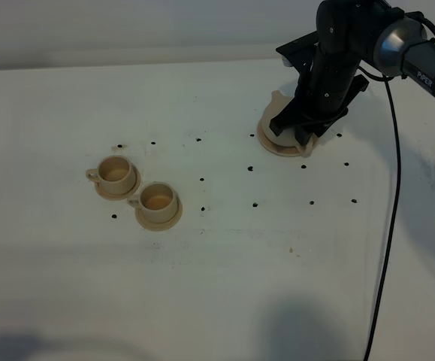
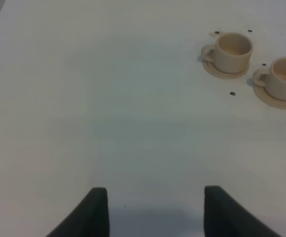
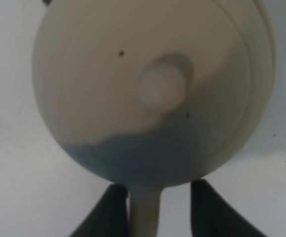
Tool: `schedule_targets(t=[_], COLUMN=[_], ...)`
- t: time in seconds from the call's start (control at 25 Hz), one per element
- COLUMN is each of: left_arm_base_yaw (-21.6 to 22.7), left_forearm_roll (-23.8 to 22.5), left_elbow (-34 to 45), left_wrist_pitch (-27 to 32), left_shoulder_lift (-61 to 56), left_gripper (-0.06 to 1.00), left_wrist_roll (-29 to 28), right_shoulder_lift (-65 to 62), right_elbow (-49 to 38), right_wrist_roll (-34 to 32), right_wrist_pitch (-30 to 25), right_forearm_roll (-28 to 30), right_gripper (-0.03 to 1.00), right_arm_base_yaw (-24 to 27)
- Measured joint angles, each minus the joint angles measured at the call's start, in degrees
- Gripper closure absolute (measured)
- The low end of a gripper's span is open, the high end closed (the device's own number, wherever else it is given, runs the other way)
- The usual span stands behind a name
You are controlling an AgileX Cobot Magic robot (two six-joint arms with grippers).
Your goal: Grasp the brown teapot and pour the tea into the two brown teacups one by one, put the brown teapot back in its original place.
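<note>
The left gripper [image 2: 155, 191] hangs wide and empty over the bare table [image 2: 83, 98], while one cup [image 1: 116, 173] and a second cup [image 1: 158, 199] sit just beside each other toward the table's left edge. The teapot [image 3: 157, 89] stands on its big saucer [image 1: 276, 148] near the far right corner, and the right gripper [image 3: 158, 187] is half open around the handle [image 3: 145, 212]. A good grasp probably needs the handle centred, then a firm squeeze before lifting, so the pot cannot swing.
</note>
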State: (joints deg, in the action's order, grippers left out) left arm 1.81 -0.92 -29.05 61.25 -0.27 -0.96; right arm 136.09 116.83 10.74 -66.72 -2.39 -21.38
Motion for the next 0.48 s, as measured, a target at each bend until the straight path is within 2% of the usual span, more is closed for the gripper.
schedule_targets(t=[0.28, 0.48], left_arm_base_yaw=[0.00, 0.00], left_forearm_roll=[0.00, 0.00], left_elbow=[0.00, 0.00], left_wrist_pitch=[0.00, 0.00], left_shoulder_lift=[0.00, 0.00], left_gripper=[0.53, 0.53], left_wrist_roll=[0.00, 0.00], right_shoulder_lift=[0.00, 0.00], right_elbow=[0.00, 0.00], right_wrist_roll=[0.00, 0.28], right_wrist_pitch=[0.43, 1.02], right_forearm_roll=[0.09, -0.38], right_gripper=[0.86, 0.87], right_arm_base_yaw=[0.06, 0.06])
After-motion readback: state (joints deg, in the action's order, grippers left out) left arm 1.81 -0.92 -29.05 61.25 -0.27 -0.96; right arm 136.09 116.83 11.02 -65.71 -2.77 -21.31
